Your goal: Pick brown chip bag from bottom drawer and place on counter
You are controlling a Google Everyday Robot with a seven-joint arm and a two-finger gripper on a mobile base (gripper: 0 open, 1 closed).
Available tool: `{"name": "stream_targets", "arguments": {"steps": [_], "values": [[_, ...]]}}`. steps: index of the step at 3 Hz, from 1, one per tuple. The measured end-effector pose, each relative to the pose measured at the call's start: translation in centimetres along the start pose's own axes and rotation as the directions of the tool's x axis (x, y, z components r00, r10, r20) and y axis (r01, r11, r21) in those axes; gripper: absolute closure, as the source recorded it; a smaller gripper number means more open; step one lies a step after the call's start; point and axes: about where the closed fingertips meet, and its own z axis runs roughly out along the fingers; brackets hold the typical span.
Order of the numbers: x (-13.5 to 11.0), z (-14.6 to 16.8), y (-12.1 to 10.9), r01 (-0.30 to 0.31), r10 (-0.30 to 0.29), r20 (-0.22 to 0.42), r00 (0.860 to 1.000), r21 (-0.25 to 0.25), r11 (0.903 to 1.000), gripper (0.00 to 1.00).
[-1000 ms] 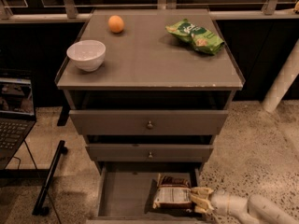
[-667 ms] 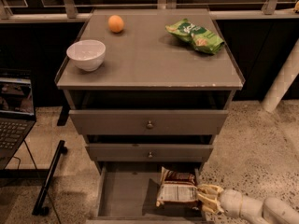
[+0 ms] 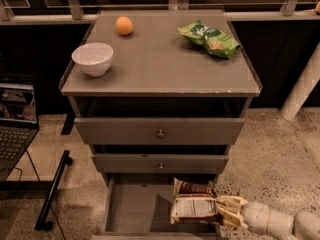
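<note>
Since approx. 1 s ago the brown chip bag [image 3: 194, 208] is raised higher, still upright, w/ the gripper [image 3: 222, 212] clamped on its right edge, just above the bottom drawer [image 3: 127, 209] floor. Pick seems secured; the lift to the counter [image 3: 160, 66] remains.
</note>
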Motion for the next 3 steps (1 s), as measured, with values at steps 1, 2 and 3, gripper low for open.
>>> {"name": "stream_targets", "arguments": {"steps": [1, 2, 3], "values": [[-3.5, -1.4, 2.3, 0.044, -0.043, 0.023, 0.999, -0.01, 0.999, 1.0], [-10.2, -3.7, 6.7, 0.116, -0.116, 0.035, 0.993, -0.01, 0.9932, 1.0], [-17.7, -6.1, 10.7, 0.209, -0.208, 0.041, 0.977, -0.023, 0.9776, 1.0]]}}
